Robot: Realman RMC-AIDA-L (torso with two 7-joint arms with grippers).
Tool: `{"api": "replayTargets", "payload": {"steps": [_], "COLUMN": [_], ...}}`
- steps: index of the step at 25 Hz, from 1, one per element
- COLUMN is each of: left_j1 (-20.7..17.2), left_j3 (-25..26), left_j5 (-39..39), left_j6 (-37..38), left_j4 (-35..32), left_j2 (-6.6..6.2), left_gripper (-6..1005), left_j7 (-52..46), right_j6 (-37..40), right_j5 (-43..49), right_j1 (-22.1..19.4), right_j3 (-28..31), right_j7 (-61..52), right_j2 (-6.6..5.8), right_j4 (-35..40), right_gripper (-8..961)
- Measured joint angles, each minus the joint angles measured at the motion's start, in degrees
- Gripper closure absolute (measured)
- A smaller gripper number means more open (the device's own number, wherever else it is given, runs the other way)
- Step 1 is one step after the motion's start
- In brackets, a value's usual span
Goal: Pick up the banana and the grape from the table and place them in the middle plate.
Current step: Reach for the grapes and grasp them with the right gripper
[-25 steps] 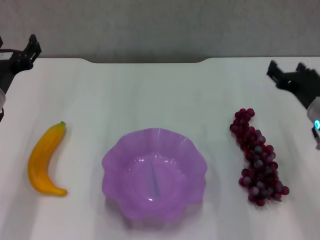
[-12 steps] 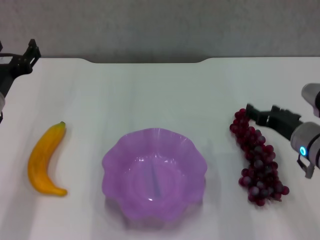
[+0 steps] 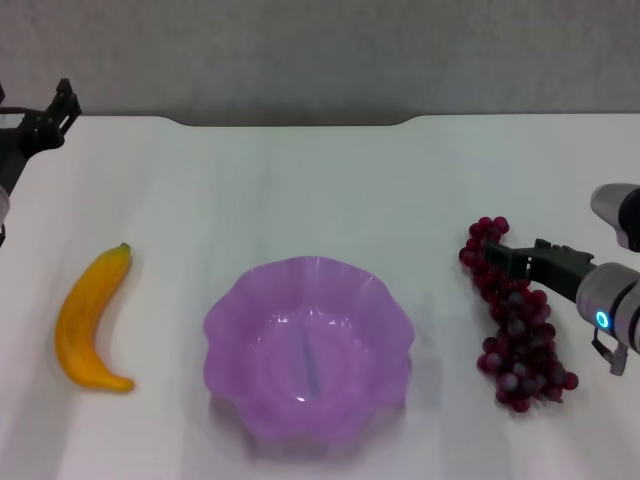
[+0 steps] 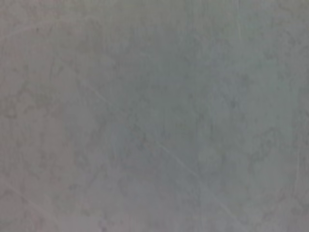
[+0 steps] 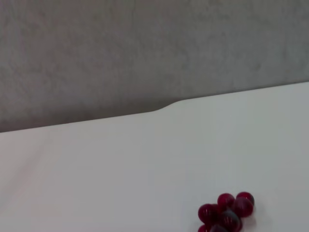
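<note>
The grapes (image 3: 516, 315) lie on the worktop right of the purple plate (image 3: 309, 352), a loose, lumpy bunch best pinched mid-cluster; the right claw (image 3: 497, 262) hovers over them, open

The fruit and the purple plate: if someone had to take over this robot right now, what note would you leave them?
Right gripper: low over the upper end of the grape bunch, coming in from the right; it is open; whether it touches cannot be told.
Left gripper: parked at the far left corner of the table, doing nothing.
Banana: lying on the table left of the plate.
Grape bunch: on the table right of the plate.
Done: nothing is in the plate yet.
Left: grasp the grapes and put them in the plate, then do the same with the banana.
</note>
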State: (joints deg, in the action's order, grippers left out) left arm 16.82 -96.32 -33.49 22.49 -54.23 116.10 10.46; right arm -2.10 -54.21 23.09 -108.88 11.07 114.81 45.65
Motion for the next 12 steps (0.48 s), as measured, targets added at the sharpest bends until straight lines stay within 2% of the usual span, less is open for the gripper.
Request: {"api": "replayTargets", "payload": {"steps": [6, 12], "left_j1": [-0.10, 0.24], "left_j3": [-0.01, -0.28], "left_j5": [-0.13, -0.17], "left_j6": [0.00, 0.00], "left_j4": [0.04, 0.06], "left_j2": [0.09, 0.09], "left_gripper": [168, 168], "left_j7": [-0.05, -0.22], "right_j6": [0.31, 0.36], "right_j5": [0.06, 0.35], "right_j1": [-0.52, 1.60], "right_j3": [0.13, -0.87], "right_j7": [0.01, 0.38], "right_j2": [0.06, 0.16], "right_j4": [-1.13, -4.36], "right_gripper": [189, 190]}}
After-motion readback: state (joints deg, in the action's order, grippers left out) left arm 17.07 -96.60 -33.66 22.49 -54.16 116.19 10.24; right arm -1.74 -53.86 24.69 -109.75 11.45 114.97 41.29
